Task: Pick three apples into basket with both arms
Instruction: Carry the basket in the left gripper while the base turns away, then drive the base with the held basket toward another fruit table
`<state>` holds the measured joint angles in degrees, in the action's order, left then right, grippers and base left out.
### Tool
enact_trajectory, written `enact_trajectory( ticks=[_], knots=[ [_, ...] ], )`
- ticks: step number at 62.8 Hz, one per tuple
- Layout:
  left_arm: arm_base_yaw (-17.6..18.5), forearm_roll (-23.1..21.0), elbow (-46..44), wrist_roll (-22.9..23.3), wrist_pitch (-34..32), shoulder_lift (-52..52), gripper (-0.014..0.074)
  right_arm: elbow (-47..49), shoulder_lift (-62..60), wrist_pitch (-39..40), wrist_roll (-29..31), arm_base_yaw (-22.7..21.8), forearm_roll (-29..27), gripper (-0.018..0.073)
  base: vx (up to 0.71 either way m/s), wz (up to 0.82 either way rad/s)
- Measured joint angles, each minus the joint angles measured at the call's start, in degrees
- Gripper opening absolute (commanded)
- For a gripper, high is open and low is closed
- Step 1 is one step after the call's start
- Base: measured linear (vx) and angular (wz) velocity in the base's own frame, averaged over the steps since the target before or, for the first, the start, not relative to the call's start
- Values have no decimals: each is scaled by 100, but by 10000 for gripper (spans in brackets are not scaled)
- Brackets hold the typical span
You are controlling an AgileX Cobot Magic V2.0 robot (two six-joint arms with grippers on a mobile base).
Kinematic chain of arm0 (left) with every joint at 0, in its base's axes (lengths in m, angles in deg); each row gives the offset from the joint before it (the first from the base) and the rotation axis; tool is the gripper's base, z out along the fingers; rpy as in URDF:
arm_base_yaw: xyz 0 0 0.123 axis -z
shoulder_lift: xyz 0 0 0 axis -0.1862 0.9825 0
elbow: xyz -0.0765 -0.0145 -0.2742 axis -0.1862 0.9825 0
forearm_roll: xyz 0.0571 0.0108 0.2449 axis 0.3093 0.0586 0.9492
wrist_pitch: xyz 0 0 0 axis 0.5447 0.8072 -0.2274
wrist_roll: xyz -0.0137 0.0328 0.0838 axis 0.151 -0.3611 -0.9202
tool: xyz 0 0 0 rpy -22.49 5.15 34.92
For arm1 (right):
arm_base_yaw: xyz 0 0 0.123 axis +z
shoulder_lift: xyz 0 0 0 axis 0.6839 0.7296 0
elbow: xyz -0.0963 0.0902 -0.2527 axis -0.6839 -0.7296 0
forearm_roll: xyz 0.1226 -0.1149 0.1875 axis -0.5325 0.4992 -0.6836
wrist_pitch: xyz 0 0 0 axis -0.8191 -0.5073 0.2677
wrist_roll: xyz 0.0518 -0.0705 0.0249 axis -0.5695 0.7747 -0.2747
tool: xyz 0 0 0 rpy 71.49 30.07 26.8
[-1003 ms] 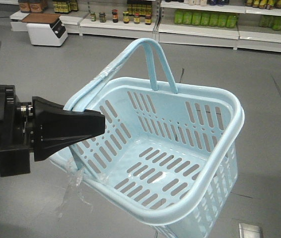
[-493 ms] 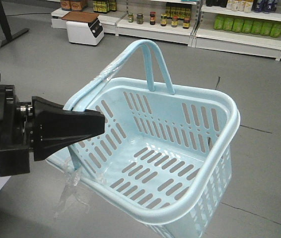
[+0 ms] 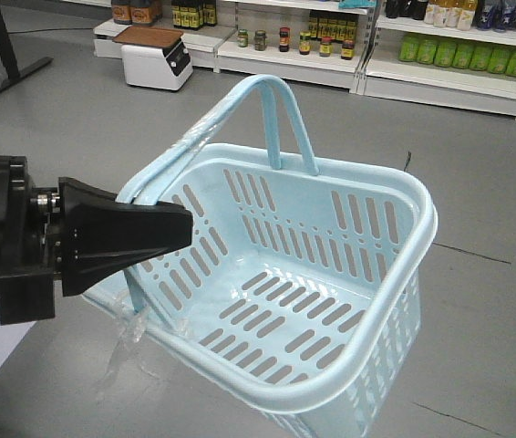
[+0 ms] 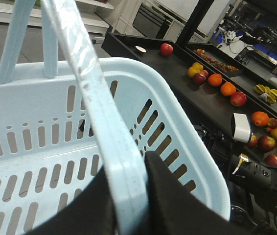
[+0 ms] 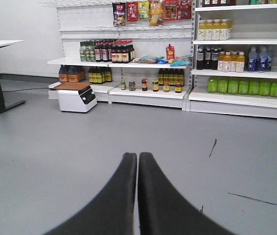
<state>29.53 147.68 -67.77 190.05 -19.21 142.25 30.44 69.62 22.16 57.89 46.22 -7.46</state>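
Gripping one hoop handle [image 4: 99, 112] of the basket [image 3: 358, 172] tight in the left tool [image 3: 180, 228], holding it tilted above the floor. Looking inside: bare slotted bottom, no fruit at all. Best to bring it in level, just beside the counter [image 4: 187, 95], no swinging. Over there, spotting a red apple [image 4: 166, 48] at the far end, another among the oranges [image 4: 227, 88]. And the right tool [image 5: 137, 166]? Pinched shut on nothing, pointing at floor and shelves [image 5: 236, 93].
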Motion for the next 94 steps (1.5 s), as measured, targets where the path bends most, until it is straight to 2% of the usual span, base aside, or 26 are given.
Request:
enact_trajectory(
  ticks=[94],
  knots=[
    [0,0,0,0,0,0,-7,0,0,0,0,0,0,-4,25,-23]
  ],
)
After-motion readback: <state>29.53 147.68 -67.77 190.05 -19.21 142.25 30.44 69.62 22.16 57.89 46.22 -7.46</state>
